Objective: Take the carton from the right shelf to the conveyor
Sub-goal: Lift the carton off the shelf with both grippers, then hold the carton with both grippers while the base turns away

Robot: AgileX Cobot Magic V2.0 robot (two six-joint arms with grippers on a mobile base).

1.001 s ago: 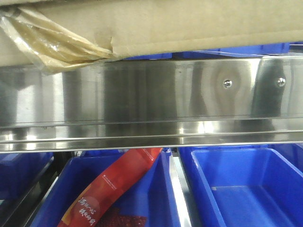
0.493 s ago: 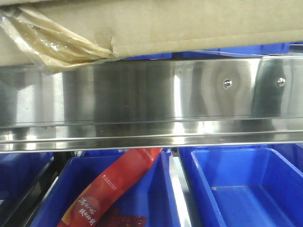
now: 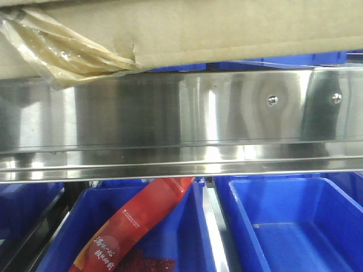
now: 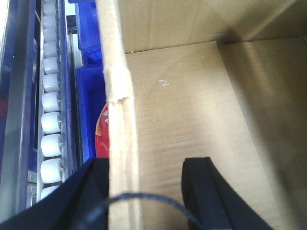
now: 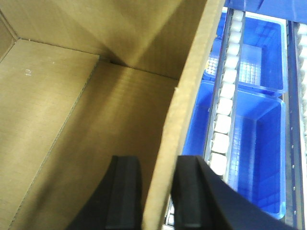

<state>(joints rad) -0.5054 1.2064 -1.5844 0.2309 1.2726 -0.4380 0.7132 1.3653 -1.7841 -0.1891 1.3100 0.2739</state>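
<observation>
Carton [image 3: 238, 28]: plain brown cardboard, spanning the top of the front view, directly above the front rail of the steel shelf [image 3: 142, 113]; whether it rests on the shelf cannot be told. Crinkled yellowish tape [image 3: 62, 51] hangs from its lower corner at upper left, over the rail. Two round screw heads [image 3: 273, 100] sit at the rail's right. Blue bins [image 3: 295, 226] stand below the rail; the left one holds a red packet [image 3: 136, 226]. Left pincer [image 4: 148, 191]: straddles a carton wall, outer finger against it, a strip of cardboard showing beside the inner finger; firm grip cannot be told. Right pincer [image 5: 158, 196]: narrow, clamped on the opposite carton wall, one finger inside, one outside. White rollers [image 5: 223, 120] and more blue bins lie beyond the carton.
</observation>
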